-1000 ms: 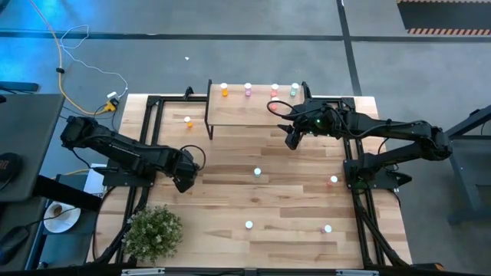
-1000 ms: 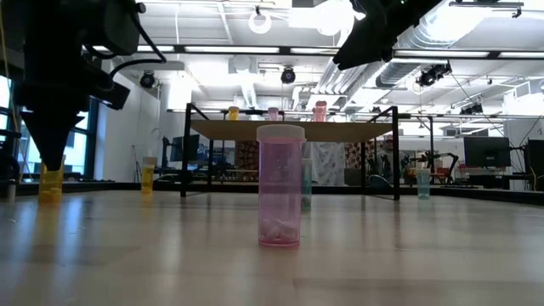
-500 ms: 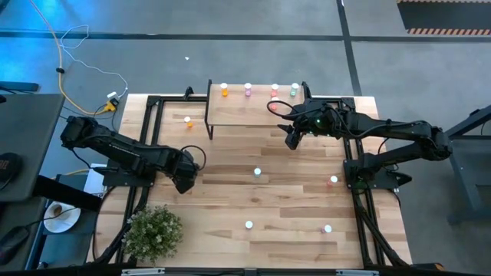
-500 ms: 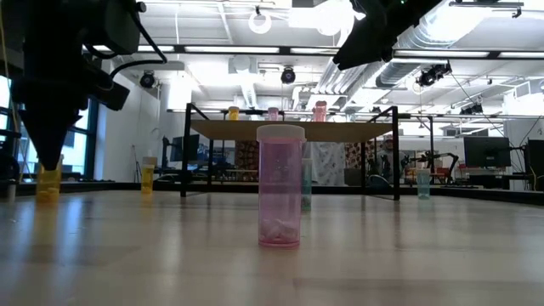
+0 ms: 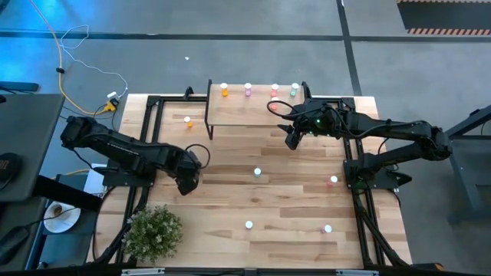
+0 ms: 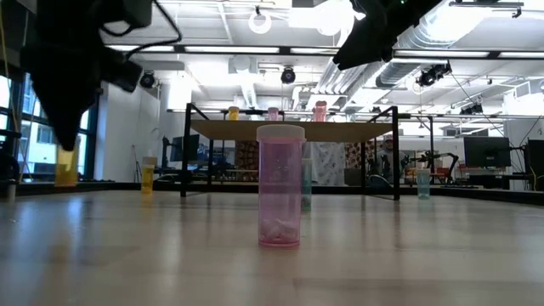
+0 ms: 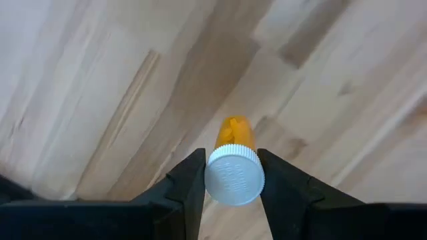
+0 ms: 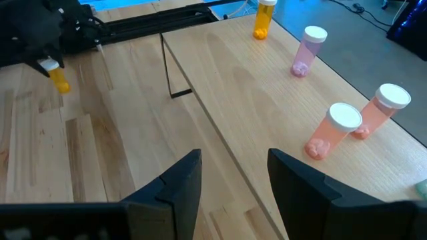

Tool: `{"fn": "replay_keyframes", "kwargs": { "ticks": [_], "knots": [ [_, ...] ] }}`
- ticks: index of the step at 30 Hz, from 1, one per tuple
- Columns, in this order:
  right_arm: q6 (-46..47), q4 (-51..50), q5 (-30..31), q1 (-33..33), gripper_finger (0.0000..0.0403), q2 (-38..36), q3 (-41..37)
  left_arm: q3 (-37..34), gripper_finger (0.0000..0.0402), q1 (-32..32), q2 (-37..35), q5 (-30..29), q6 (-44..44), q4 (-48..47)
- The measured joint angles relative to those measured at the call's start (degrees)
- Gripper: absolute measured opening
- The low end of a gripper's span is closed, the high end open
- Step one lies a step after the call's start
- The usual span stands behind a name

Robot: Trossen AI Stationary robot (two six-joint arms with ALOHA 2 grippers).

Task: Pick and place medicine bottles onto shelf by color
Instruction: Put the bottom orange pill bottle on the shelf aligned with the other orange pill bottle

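While your left gripper (image 7: 232,175) pinches an orange bottle (image 7: 233,168) by its white cap, lifted off the table's left side, your right gripper (image 8: 228,175) hangs partly open by the shelf (image 5: 253,113); four bottles stand there.

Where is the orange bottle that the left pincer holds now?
The orange bottle sits between the fingers of the left pincer, lifted above the table's left side, north of the plant.
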Motion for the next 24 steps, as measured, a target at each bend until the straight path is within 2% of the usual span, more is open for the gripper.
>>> {"fn": "replay_keyframes", "kwargs": {
  "ticks": [6, 24],
  "knots": [
    [0.0, 0.0, 0.0, 0.02, 0.0164, 0.0, 0.0, 5.54, 0.0115, 3.34, 0.0, -0.24, 6.83, 0.03],
    [0.63, 0.0, 0.01, 0.0, 0.0164, 0.0, 0.0, 25.03, 0.0115, 19.9, -0.02, -1.43, 35.9, 0.12]
  ]
}}
